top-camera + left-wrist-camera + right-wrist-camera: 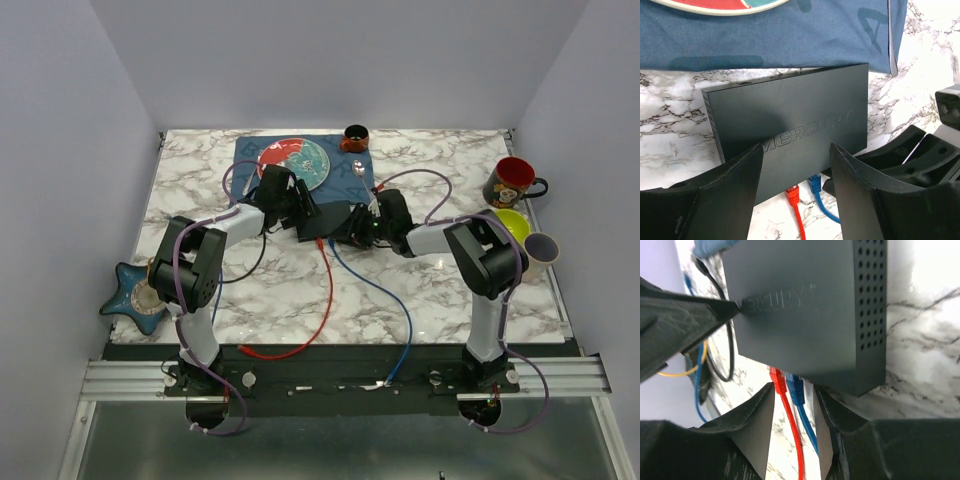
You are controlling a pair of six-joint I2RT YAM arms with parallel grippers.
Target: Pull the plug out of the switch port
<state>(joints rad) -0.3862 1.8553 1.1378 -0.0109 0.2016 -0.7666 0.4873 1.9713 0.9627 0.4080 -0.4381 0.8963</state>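
Observation:
The switch (335, 222) is a flat dark grey box on the marble table, just in front of the blue placemat. It also shows in the left wrist view (790, 110) and the right wrist view (805, 305). A red plug (777, 380) and a blue plug (796, 390) sit side by side in its near edge; both also show in the left wrist view, red (793, 194) and blue (815, 184). My right gripper (794, 395) is open, its jaws on either side of both plugs. My left gripper (796, 150) is open over the switch's top, one fingertip (715, 312) touching the lid.
The red cable (325, 300) and blue cable (385, 295) run to the near edge. A placemat (250, 155) holds a plate (300, 160); a spoon (358, 168) and an orange cup (355, 137) are nearby. Mugs (512, 183) stand right, a blue star dish (135, 295) left.

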